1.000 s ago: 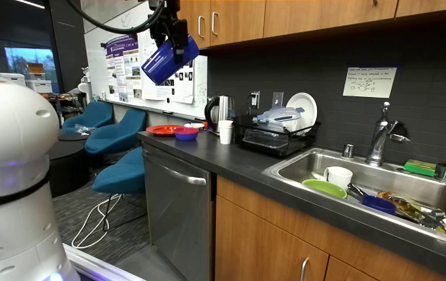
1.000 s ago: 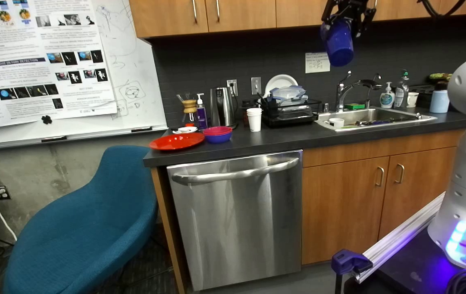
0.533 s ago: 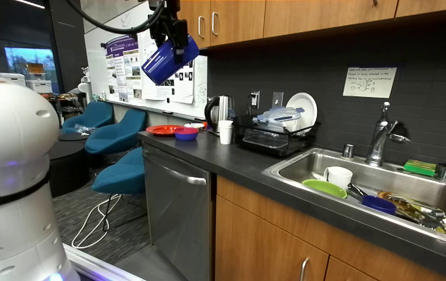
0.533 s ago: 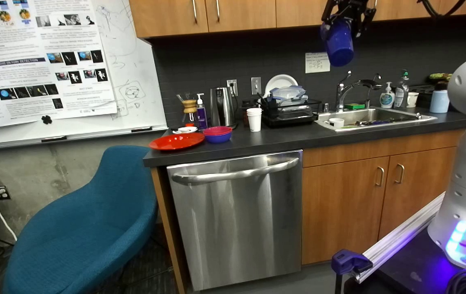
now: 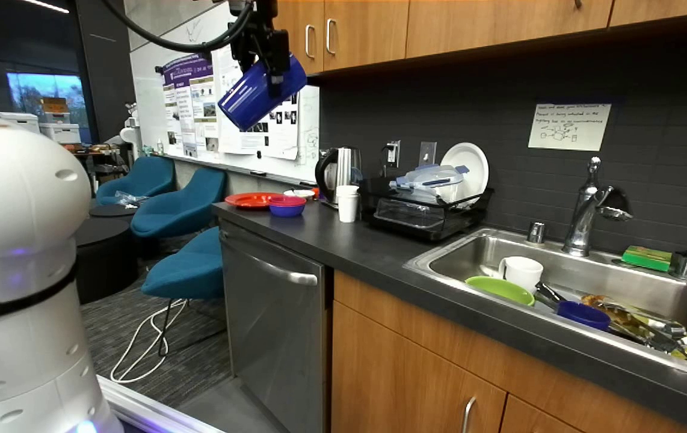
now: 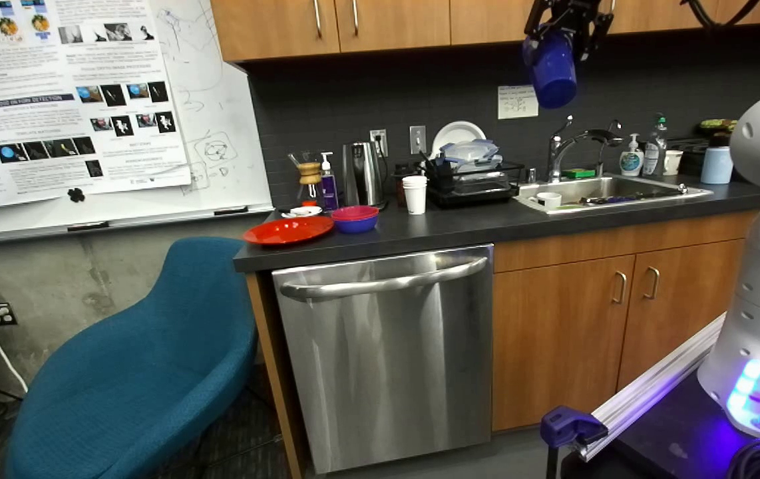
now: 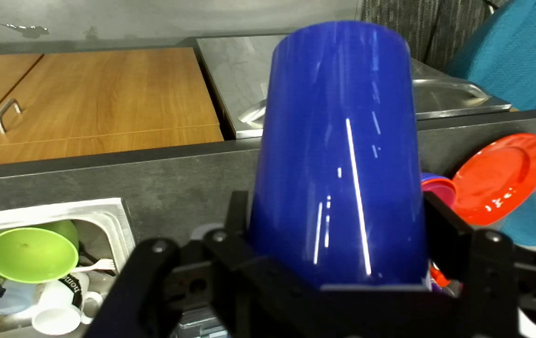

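A glossy blue cup (image 7: 338, 117) fills the middle of the wrist view, its narrower end pointing away from the wrist. My gripper (image 7: 334, 206) is shut on it, with one black finger (image 7: 237, 211) against each side. Both exterior views show the cup (image 5: 247, 102) tilted in the air, high above the counter level. In an exterior view the gripper (image 6: 568, 41) comes down from the top edge with the blue cup (image 6: 555, 78) hanging below it. The inside of the cup is hidden.
Wooden wall cabinets (image 5: 500, 27) hang near the gripper's height. On the dark counter (image 6: 446, 226) stand a red plate (image 6: 289, 230), stacked bowls (image 6: 355, 219), white paper cups (image 6: 414, 195), a kettle (image 6: 362, 174) and a dish rack (image 6: 473, 189). Dishes lie in the sink (image 5: 476, 246) beside the faucet (image 5: 584, 210).
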`<state>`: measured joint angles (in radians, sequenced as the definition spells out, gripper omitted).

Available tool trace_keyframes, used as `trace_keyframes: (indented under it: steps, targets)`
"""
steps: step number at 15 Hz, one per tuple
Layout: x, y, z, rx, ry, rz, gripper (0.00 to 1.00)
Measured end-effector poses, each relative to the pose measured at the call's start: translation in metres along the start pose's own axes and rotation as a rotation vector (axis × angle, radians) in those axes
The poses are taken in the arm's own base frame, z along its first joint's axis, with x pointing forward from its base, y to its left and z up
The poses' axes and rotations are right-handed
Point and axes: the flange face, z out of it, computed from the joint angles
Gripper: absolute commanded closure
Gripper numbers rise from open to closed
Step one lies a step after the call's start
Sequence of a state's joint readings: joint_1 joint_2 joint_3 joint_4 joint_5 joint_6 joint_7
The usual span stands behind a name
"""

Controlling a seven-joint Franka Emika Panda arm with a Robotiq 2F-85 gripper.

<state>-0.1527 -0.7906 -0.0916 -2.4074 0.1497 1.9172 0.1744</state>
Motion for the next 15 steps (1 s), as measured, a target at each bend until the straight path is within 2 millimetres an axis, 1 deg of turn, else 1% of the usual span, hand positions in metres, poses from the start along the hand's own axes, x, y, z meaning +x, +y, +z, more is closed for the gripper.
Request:
trace_keyframes:
  steps: [7,8,13,15]
  targets:
    - [0.0000,0.0000,0.0000,0.000,0.000,0.000,0.15]
    - [0.0000,0.0000,0.0000,0.000,0.000,0.000,0.40]
    - [0.0010,0.0002,-0.0005,0.002,0.010,0.017,0.40]
    - [0.0066,0.0000,-0.0060,0.007,0.067,0.071,0.40]
